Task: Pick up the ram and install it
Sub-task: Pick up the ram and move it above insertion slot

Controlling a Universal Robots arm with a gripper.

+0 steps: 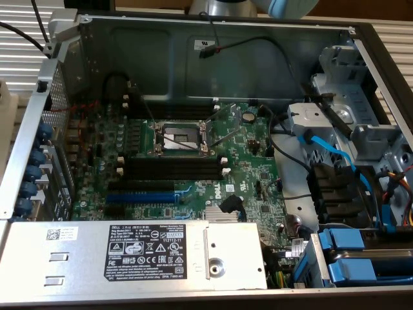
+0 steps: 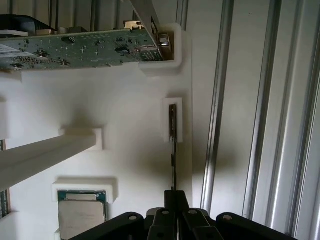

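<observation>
In the wrist view the ram (image 2: 172, 150) appears edge-on as a thin dark stick. Its far end stands in a small white holder (image 2: 172, 120) on a white tray (image 2: 130, 100). My gripper (image 2: 175, 202) is shut on the near end of the stick, with the black fingers (image 2: 182, 200) pressed together around it. In the exterior view the open computer case holds the motherboard (image 1: 245, 161). Its long black slots (image 1: 171, 169) with white end clips lie below the CPU socket (image 1: 181, 137) with nothing in them, and the blue slot (image 1: 139, 197) lies nearer the front.
On the white tray there are also a green circuit card (image 2: 75, 50), a CPU chip (image 2: 82, 212) in a recess and a white bar (image 2: 45, 155). Aluminium rails (image 2: 260, 120) run beside the tray. Inside the case are a power supply (image 1: 129, 252), blue cables (image 1: 322, 148) and drive bays (image 1: 361, 245).
</observation>
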